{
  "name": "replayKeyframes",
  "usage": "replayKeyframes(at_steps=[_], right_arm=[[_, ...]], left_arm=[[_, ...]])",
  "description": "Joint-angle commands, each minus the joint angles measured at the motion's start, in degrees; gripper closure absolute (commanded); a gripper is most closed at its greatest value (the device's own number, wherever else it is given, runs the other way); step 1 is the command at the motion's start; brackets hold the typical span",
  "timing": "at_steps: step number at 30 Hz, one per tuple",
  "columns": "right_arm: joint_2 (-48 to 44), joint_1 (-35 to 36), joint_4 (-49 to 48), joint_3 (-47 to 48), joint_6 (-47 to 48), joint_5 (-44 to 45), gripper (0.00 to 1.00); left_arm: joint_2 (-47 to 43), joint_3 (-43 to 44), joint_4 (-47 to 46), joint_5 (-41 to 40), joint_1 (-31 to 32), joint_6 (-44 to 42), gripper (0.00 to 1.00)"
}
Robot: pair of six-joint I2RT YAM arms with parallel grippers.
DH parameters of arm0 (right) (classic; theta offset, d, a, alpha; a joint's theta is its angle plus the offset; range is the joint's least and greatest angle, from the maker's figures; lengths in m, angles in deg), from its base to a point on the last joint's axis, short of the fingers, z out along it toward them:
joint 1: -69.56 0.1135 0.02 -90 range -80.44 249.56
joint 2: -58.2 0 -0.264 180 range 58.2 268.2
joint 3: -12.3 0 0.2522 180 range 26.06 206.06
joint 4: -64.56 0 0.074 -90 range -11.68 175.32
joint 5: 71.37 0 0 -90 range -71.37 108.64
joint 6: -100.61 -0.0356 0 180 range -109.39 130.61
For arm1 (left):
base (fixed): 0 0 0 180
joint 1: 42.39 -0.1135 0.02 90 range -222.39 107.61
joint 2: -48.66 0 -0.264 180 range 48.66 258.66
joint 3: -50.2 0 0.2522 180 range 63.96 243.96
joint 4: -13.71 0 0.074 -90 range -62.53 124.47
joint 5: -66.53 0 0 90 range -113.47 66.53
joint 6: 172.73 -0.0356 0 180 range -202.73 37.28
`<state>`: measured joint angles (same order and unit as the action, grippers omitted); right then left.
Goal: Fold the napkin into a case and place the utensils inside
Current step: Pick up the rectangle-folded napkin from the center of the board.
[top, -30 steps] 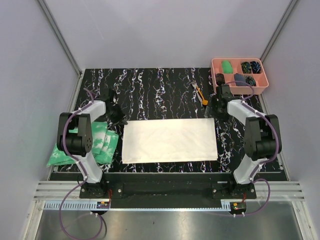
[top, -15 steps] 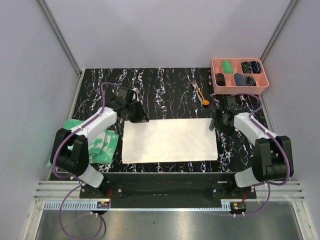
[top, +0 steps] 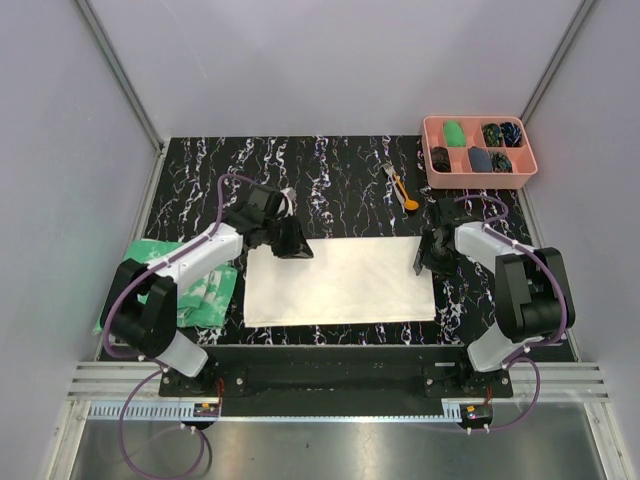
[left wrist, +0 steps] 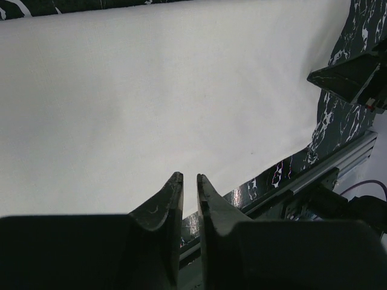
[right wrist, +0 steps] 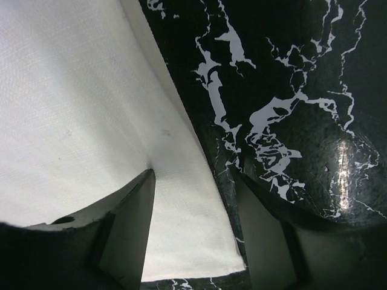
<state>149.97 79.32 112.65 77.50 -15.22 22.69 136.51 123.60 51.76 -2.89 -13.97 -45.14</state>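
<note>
1. The napkin (top: 340, 280) lay flat as a wide cream rectangle on the marbled black table (top: 330, 180), unfolded into no case.
2. The left gripper (left wrist: 186, 181) hovered over its far part, left of the middle, fingers a thin slit apart with nothing between them.
3. The right gripper (right wrist: 193, 180) stood wide apart astride the napkin's right edge, one finger over cloth and one over table; contact could not be told.
4. The utensils (top: 400, 187) lay beyond the far-right corner, too small to make out the tines.
5. The left arm partly hid the green cloth (top: 205, 290); the pink tray (top: 476, 119) held dark, unclear items.
</note>
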Motion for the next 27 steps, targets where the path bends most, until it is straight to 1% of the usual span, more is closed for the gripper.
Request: replayKeyframes(at_steps=[1, 3, 6, 8, 10, 13, 14, 20, 21, 22, 27], right_arm=[[2.62, 1.4, -0.76, 1.46, -1.16, 2.79, 0.39], [3.42, 2.1, 0.04, 1.82, -1.77, 3.5, 0.39], [4.56, 2.37, 0.21, 2.0, -3.18, 2.28, 0.43], [6.05, 2.46, -1.01, 1.47, -3.97, 0.09, 0.49], [7.46, 2.72, -0.14, 2.34, -3.62, -0.01, 0.57], [7.55, 2.63, -1.01, 2.35, -2.57, -1.06, 0.62], [7.46, 2.55, -1.36, 2.35, -1.78, -1.41, 0.71], [5.01, 2.54, -3.3, 1.29, 0.51, -3.0, 0.86], [4.65, 2.37, -3.47, 1.12, 0.69, -3.43, 0.95], [4.21, 2.37, -3.65, 1.12, 1.04, -3.35, 1.0], [-0.88, 1.15, -1.81, 1.29, 1.04, -0.28, 1.0]], left_arm=[[-4.7, -0.05, -2.94, 0.96, 0.05, 0.12, 0.8], [-4.8, -0.05, -3.11, 0.95, 0.05, 0.21, 0.78], [-4.8, -0.05, -3.81, 1.66, 0.14, 0.73, 0.78], [-4.97, -0.22, -4.16, 2.36, 0.05, 1.0, 0.78], [-5.41, -0.31, -4.34, 2.62, 0.14, 1.09, 0.78], [-6.2, -0.66, -4.26, 2.71, 0.14, 0.91, 0.78], [-6.46, -0.66, -3.91, 2.71, 0.05, 0.74, 0.78], [-7.43, -0.57, -2.24, 2.63, 0.05, -0.67, 0.78], [-7.43, -0.57, -2.15, 2.62, 0.05, -1.1, 0.78], [-6.91, -0.66, -2.06, 3.06, 0.05, -1.2, 0.78], [-4.8, -1.01, -2.93, 4.12, 0.49, -0.5, 0.79]])
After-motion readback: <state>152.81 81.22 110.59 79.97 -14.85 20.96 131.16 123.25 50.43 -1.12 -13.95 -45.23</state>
